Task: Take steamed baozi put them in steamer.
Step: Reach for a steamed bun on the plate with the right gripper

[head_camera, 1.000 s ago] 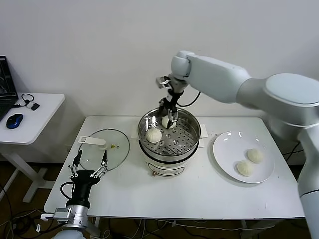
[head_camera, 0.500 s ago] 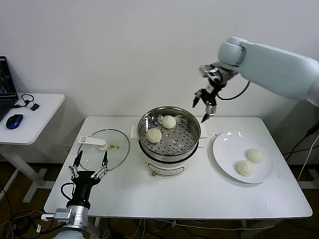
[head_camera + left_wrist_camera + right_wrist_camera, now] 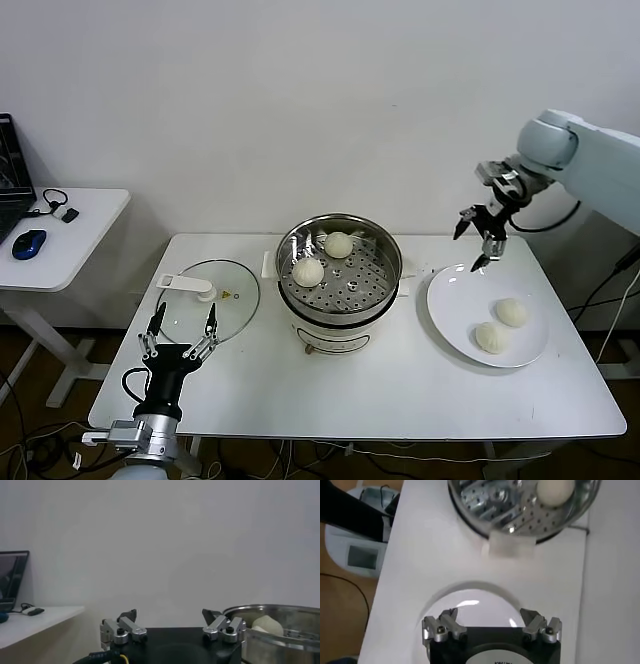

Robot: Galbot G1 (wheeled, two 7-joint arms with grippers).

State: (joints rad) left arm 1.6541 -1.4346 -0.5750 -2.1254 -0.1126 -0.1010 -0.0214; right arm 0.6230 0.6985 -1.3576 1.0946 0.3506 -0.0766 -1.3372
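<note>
Baozi: two (image 3: 308, 271) (image 3: 339, 244) sit on the perforated tray of the steamer (image 3: 383, 237), at about nine and twelve o'clock in it, and two more (image 3: 512, 312) (image 3: 492, 338) lie on the plate (image 3: 455, 300) at the steamer's three o'clock. Right gripper (image 3: 477, 238) hangs in the air above the plate's far edge, fingers spread and empty. Left gripper (image 3: 180, 329) is parked near the table's front-left corner, beside the glass lid (image 3: 235, 284), fingers apparently spread.
</note>
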